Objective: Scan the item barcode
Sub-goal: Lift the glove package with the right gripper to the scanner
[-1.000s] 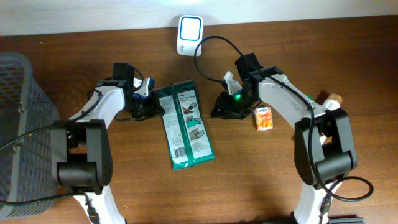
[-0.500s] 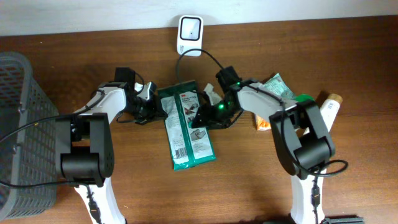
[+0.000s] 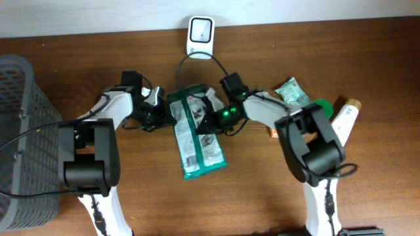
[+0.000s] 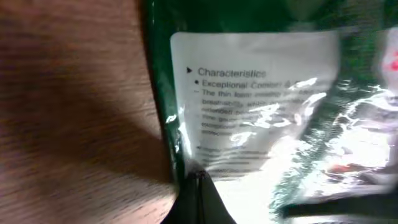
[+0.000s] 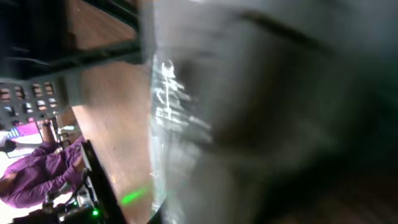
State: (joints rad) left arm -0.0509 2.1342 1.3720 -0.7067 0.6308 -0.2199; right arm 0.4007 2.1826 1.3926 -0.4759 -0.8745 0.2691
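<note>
I read left jaws together, touching the pack point(image 3: 197, 147) at its left edge; right jaws clamped on its right edge.

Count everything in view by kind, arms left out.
Green plastic packets: 2, large flat packet, small crinkled packet
White rectangular scanner: 1
Grey mesh basket: 1
White bottle, tan cap: 1
Small orange carton, mostly hidden: 1
Round green thing, unclear: 1
Total: 7
</note>
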